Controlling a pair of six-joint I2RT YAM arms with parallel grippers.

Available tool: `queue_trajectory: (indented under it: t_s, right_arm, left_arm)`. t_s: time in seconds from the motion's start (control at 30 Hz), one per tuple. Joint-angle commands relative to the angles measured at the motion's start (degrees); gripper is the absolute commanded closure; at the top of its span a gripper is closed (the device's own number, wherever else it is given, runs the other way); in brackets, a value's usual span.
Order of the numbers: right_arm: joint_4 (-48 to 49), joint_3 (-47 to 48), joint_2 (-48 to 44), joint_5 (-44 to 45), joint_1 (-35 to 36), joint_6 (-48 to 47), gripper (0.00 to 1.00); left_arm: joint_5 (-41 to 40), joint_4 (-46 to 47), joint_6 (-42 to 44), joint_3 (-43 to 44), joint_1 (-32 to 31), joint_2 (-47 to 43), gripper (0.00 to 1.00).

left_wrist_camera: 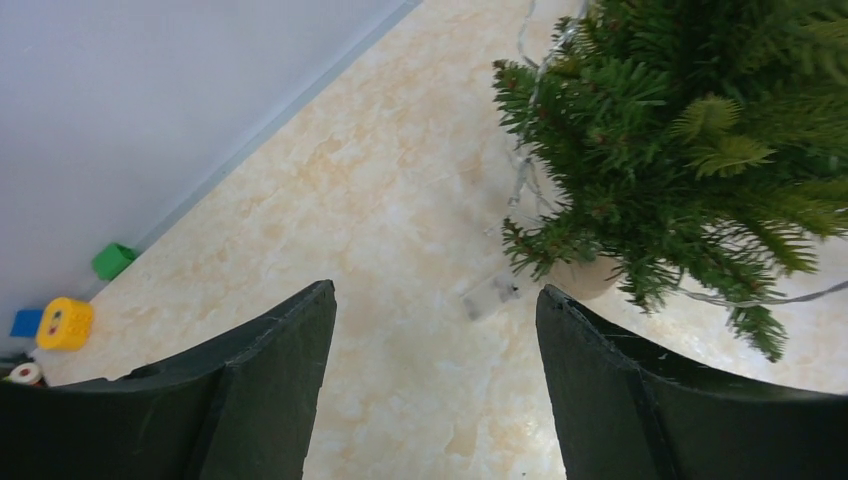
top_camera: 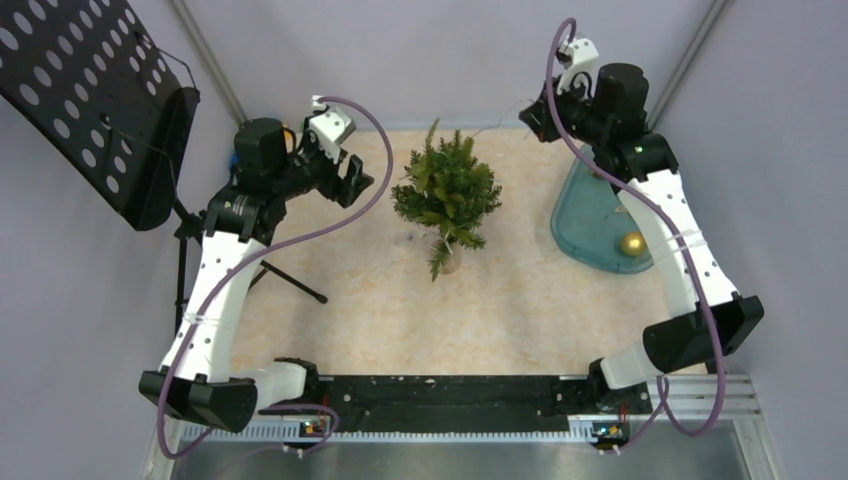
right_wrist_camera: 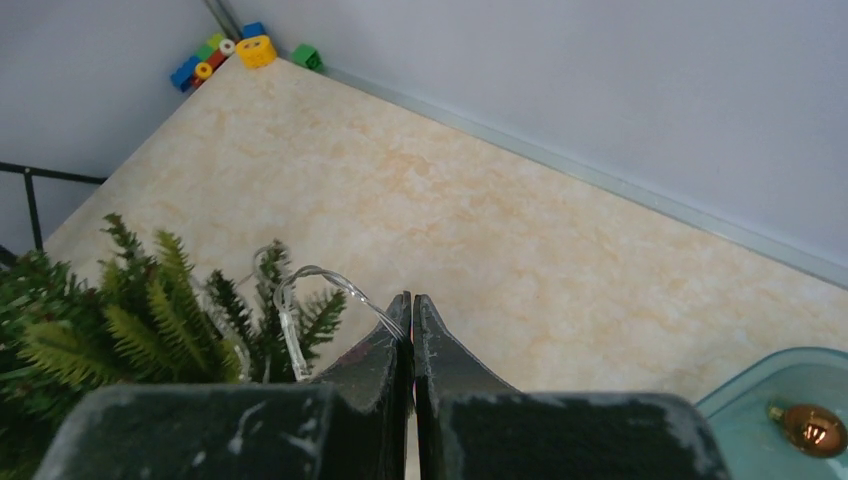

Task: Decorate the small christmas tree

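Left gripper (top_camera: pixel 352 178): jaws apart, nothing between them, hovering just left of the small christmas tree (top_camera: pixel 447 190). Tree stands upright mid-table. Right gripper (right_wrist_camera: pixel 411 305): fingers pressed together on a thin light wire (right_wrist_camera: pixel 320 275) that leads from the tree. Far right: gold ball (top_camera: pixel 631 243) in a teal tray (top_camera: pixel 585 215).

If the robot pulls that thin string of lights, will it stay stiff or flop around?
Probably floppy: the string of lights curves in a loose loop from the small christmas tree to the shut right gripper. It looks thin, so it is likely very light. A hard tug might tip the tree, which is bushy over a small base.
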Motion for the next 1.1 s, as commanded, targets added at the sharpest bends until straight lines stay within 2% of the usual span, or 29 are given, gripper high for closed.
queue_trajectory:
  t_s: [0.0, 0.1, 0.17, 0.3, 0.4, 0.5, 0.6, 0.7, 0.87, 0.97, 1.07]
  right_arm:
    - [-16.8, 5.2, -1.4, 3.6, 3.4, -2.0, 1.0]
    - [-25.9, 10.3, -0.1, 11.1, 6.7, -4.6, 1.0]
    - [-31.7, 15.2, 1.1, 12.0, 7.7, -4.6, 1.0]
    - [-38.7, 19.4, 1.0, 4.3, 8.4, -1.8, 1.0]
    - [-38.1, 14.4, -3.2, -6.5, 9.1, -0.8, 1.0]
    - [-35.9, 10.2, -7.9, -9.1, 9.9, 1.9, 1.0]
    - [-25.3, 2.7, -13.2, -14.3, 11.9, 9.4, 1.0]
    - [-10.7, -6.2, -17.9, -12.9, 18.2, 18.9, 1.0]
    - [6.5, -15.6, -22.4, -3.9, 23.7, 28.3, 1.0]
    - [19.2, -23.4, -24.5, -1.1, 25.2, 34.9, 1.0]
    - [25.3, -27.0, -25.0, 6.3, 28.8, 36.1, 1.0]
  left_arm:
    - [5.9, -2.0, -2.4, 3.8, -1.1, -1.8, 0.21]
    - [7.0, -2.2, -3.3, 4.2, -2.1, -2.5, 0.2]
    - [6.9, -2.6, -3.2, 3.9, -2.6, -2.6, 0.2]
    - [6.3, -2.9, -3.1, 2.7, -3.1, -3.3, 0.21]
    - [6.2, -3.4, -2.7, 1.9, -3.1, -4.5, 0.21]
    - [5.8, -4.1, -2.1, 1.6, -3.2, -5.3, 0.21]
    - [5.1, -4.2, -2.1, 1.2, -3.1, -6.1, 0.21]
    - [4.8, -4.8, -2.8, 1.5, -3.2, -6.4, 0.18]
    - [6.2, -7.1, -4.0, 2.6, -3.2, -7.4, 0.15]
    - [11.4, -9.2, -3.9, 2.8, -3.4, -8.6, 0.16]
    - [18.2, -9.6, -5.7, 3.6, -4.2, -8.9, 0.18]
